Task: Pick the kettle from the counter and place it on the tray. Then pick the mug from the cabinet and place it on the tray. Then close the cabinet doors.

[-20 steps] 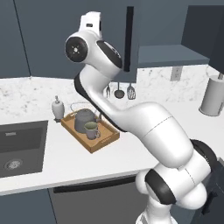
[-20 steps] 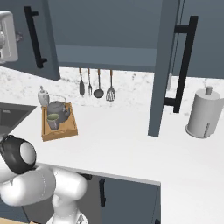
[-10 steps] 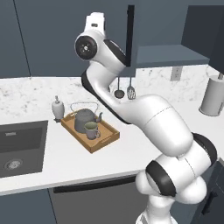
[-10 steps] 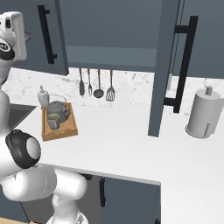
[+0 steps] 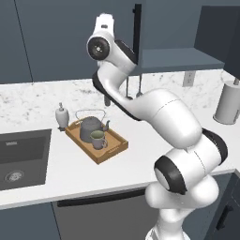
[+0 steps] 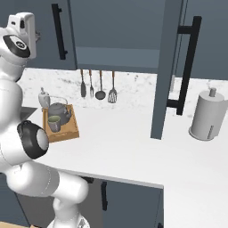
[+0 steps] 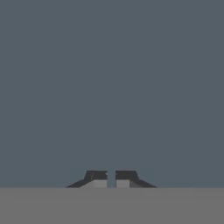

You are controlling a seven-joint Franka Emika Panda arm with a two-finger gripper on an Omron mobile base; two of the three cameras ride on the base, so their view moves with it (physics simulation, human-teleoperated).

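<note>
left base view: the white marble-look bench runs wall to wall, with a dark sink sunk into its left end and a speckled backsplash behind. the arm reaches high, its hand raised against the slate-blue cabinet door well above the bench. far below the pincer, the wooden tray sits on the bench beside the sink; the kettle and the mug both stand on it, mug just in front of the kettle and close against it. a small white soap bottle stands just behind the tray's left corner. a pale grey cylinder stands at the far right of the bench.

right base view: below and to the right of the raised hand, utensils hang on the backsplash under the cabinet. one cabinet door stands open, edge-on, its black bar handle facing right.

hand view: the pincer faces a flat slate-blue surface; its tips stand narrowly apart with only a thin slit between them, holding nothing.
</note>
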